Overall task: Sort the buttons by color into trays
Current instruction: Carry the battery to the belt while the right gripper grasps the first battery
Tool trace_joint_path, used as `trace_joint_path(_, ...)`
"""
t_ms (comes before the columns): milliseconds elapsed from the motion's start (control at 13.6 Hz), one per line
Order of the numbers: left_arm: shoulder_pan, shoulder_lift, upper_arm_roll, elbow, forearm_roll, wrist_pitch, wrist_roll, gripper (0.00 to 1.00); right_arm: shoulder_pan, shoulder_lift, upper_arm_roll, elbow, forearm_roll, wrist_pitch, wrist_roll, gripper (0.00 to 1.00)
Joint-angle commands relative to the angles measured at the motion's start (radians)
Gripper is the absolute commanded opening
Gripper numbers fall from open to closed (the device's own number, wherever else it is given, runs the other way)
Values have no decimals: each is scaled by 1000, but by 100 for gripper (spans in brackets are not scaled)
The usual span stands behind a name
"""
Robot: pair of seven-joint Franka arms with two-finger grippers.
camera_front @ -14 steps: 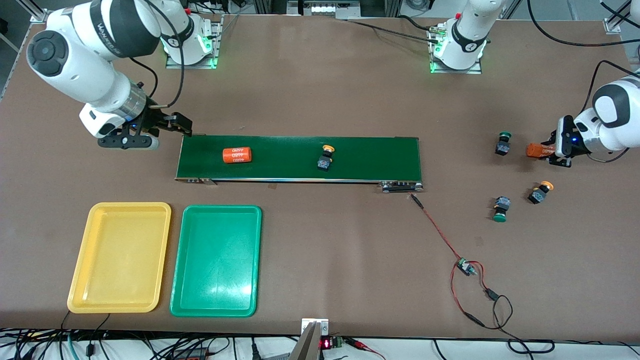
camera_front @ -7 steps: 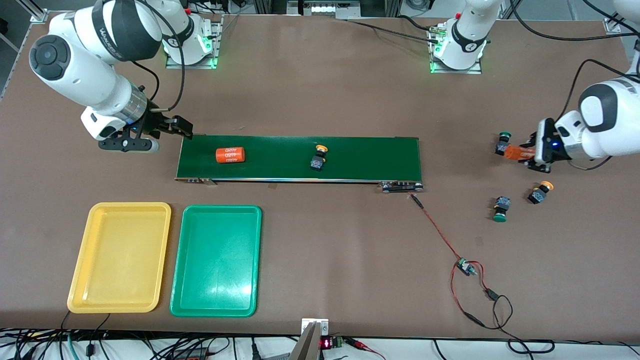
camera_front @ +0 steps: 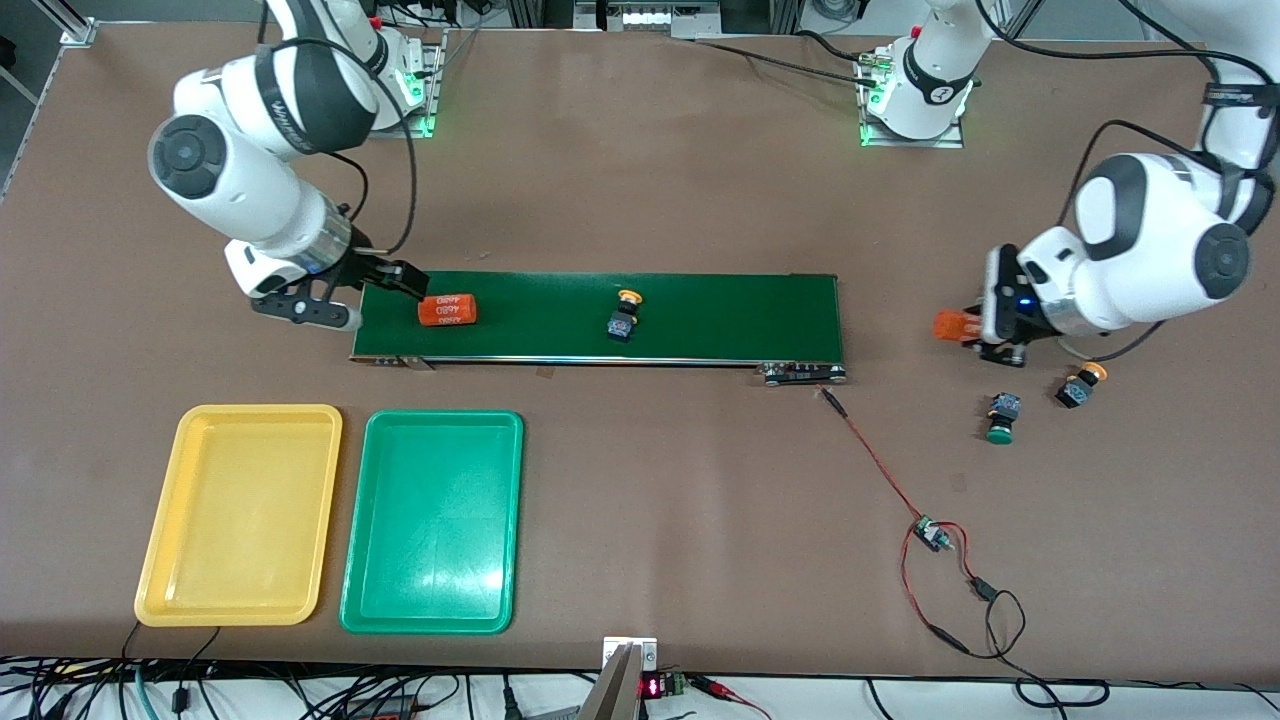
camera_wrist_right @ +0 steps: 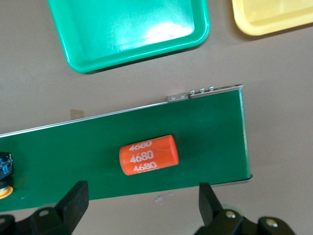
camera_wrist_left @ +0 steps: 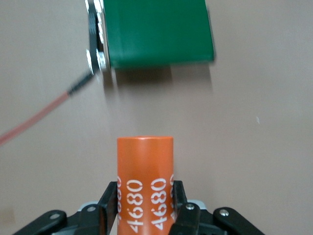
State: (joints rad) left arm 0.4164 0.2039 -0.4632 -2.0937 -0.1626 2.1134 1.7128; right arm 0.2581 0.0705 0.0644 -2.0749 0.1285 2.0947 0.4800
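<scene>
Front view: both arms are busy with cylinders, while your buttons wait.
Left gripper clenches an orange cylinder; right gripper gapes over the belt's cylinder. You risk binning cylinders; a yellow button rides mid-belt, trays lower left.

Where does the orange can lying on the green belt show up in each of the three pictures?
Front view: orange can lies on the belt's end toward the right arm.
Left wrist view: not in it; a second can is there.
Right wrist view: mid-picture, on the belt.
Shared landmark: the green belt.
</scene>
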Motion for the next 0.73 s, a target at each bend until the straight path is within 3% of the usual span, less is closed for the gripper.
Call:
trace_joint_path(0,-126,-4,15,18,-47,-15,-129,0,22,15,-3,2,8,24,73,100)
trace_joint_path(293,-307,6,15,17,-49,25,-304,1,56,54,-3,6,8,62,141,100)
trace_joint_path(659,-390,87,15,15,-41,134,-380,3,78,84,-3,10,-15,81,19,100)
